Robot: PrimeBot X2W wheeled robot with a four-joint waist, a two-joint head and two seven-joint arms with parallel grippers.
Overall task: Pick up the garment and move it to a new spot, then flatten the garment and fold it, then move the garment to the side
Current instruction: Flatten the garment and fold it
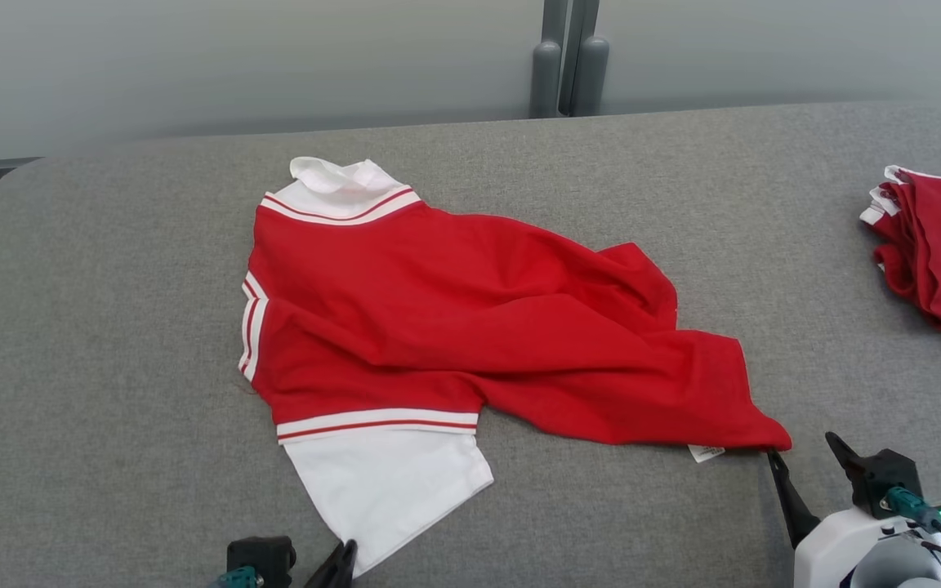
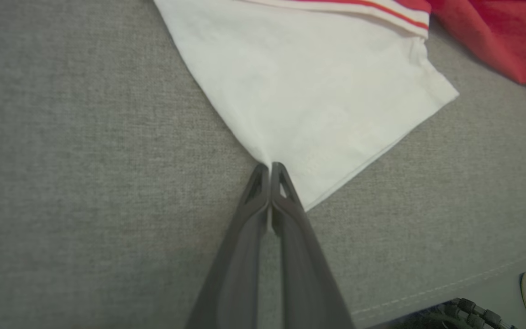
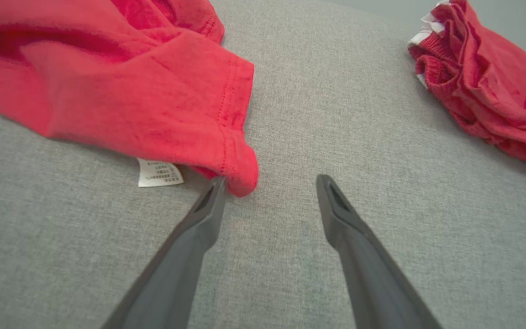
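Red-and-white garment [image 1: 454,318] sprawled mid-frame on the grey table [image 1: 95,392]; left gripper [image 2: 270,170], bottom centre, jaws pressed together on the white sleeve [image 2: 308,91] corner; right gripper [image 3: 270,180] jaws apart, one finger touching the red hem corner [image 3: 240,176] — soft, light, floppy cloth, I'd say; pinch corners, lift evenly — it'll sag and bunch.

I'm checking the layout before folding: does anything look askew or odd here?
Yes. The garment lies rumpled on the table, its red body bunched in folds and skewed toward the right, and a white care label pokes out from under the hem.
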